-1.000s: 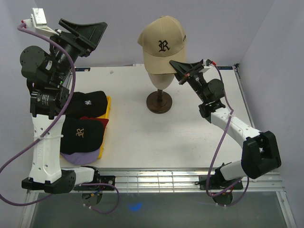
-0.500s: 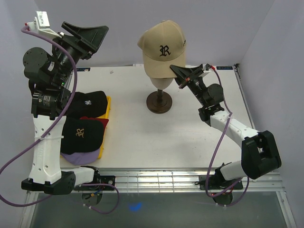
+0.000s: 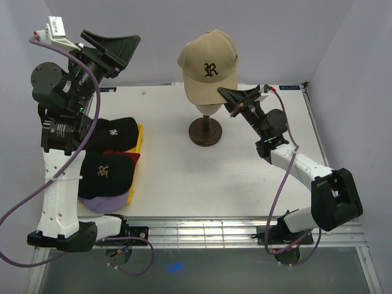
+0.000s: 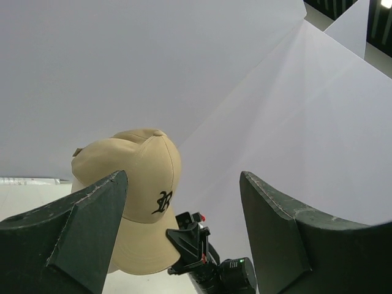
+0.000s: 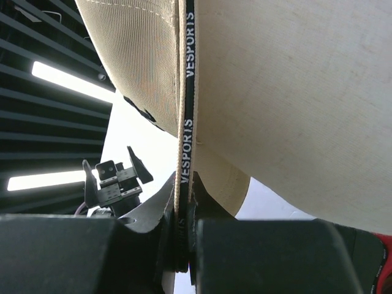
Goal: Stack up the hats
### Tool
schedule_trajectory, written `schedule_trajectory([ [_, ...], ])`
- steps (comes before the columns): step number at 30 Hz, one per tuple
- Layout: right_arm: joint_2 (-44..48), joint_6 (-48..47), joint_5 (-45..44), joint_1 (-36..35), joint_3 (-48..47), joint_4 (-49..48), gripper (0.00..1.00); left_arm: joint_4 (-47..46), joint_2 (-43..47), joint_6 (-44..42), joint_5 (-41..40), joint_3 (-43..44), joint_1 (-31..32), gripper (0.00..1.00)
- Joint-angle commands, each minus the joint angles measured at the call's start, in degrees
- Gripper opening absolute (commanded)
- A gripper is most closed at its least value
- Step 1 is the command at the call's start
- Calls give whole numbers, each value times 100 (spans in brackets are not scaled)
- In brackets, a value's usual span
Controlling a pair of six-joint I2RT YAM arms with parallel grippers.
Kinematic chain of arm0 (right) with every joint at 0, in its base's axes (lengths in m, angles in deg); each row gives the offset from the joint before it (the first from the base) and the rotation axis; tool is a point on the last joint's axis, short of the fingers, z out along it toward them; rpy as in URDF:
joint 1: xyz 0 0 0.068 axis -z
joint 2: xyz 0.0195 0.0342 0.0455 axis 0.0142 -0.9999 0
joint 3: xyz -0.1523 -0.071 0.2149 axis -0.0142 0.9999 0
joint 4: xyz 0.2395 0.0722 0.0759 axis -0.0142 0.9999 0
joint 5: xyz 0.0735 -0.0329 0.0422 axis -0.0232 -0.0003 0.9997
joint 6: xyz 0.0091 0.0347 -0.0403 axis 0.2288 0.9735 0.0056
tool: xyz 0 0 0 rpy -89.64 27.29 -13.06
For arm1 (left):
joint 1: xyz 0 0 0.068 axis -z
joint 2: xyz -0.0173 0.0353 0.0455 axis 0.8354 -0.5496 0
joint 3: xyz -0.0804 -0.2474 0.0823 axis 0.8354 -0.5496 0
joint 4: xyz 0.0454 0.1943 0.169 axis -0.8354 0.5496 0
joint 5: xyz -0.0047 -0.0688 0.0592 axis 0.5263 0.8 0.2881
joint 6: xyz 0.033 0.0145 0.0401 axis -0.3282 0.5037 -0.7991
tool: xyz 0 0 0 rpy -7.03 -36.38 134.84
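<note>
A tan cap with a black letter R sits on the cream mannequin head; it also shows in the left wrist view. My right gripper is shut on the cap's lower rim, its band pinched between the jaws. My left gripper is open and empty, raised high at the back left, facing the tan cap. On the left lie a black NY cap, a black cap with a gold letter over a red cap, and a lavender cap.
The mannequin head stands on a dark round stand at the table's back centre. A flat yellow tray lies under the caps on the left. Walls close in at the back and both sides.
The right gripper has come down slightly with the tan cap's rim, lowering the cap on the head. The left arm has shifted slightly.
</note>
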Motion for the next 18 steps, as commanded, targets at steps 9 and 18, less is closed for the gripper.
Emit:
schedule_trajectory([
  [9, -33, -140, -267, -83, 427, -221, 8, -23, 172, -65, -65, -92, -18, 84],
  [18, -164, 27, -311, -126, 752, -458, 8, 12, 199, -65, -100, -163, -18, 84],
])
